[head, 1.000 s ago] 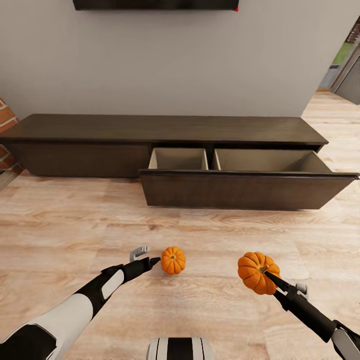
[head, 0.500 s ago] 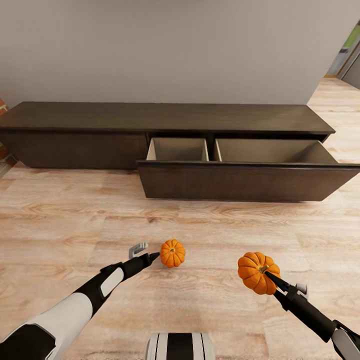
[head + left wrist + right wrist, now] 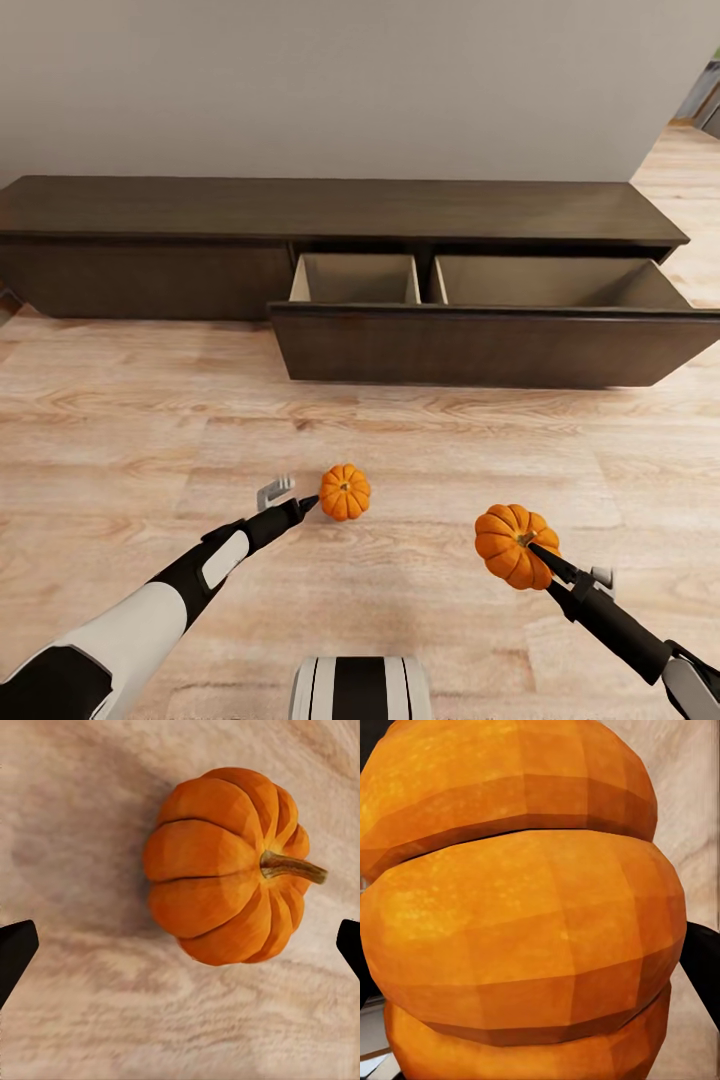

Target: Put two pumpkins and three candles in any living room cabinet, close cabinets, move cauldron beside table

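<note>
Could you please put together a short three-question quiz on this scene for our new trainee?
1. True or false: the cabinet has one drawer pulled open.
2. What is the right end effector holding?
A. a candle
B. a pumpkin
C. nothing
3. Fill in: the left end effector's fingers are ____ around the pumpkin near it.

Key:
1. True. Its tan compartments hold nothing.
2. B. It is shut on the right pumpkin, up off the wooden floor.
3. Open. In the left wrist view both fingertips stand apart from it.

Pale wood floor (image 3: 120, 420) — small pumpkin (image 3: 345, 492), long dark cabinet (image 3: 300, 215) on it
</note>
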